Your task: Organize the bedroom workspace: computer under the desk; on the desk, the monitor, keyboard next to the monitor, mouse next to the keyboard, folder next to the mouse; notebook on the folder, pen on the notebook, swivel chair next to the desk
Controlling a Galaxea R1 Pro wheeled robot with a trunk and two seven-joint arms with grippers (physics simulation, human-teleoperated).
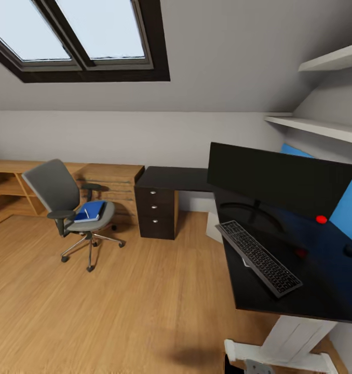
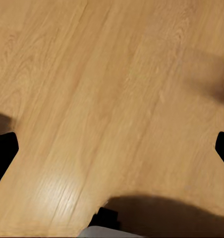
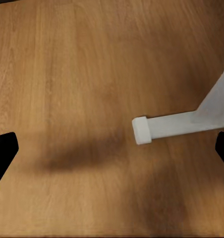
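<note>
Standing back from a half-sorted workspace, both grippers hanging empty over the wooden floor.

On the L-shaped glossy black desk [image 1: 171, 179] the wide black monitor [image 1: 280, 179] stands with the slim dark keyboard [image 1: 259, 257] before it and the small dark mouse [image 1: 351, 250] nearby. Left, I judge: the bright blue folder [image 1: 91, 210] lies on the grey swivel chair [image 1: 67, 205], well apart from the desk. Left gripper [image 2: 112, 148] and right gripper [image 3: 112, 148] have their fingers spread wide. The drawer unit [image 1: 156, 208] is closed.
</note>
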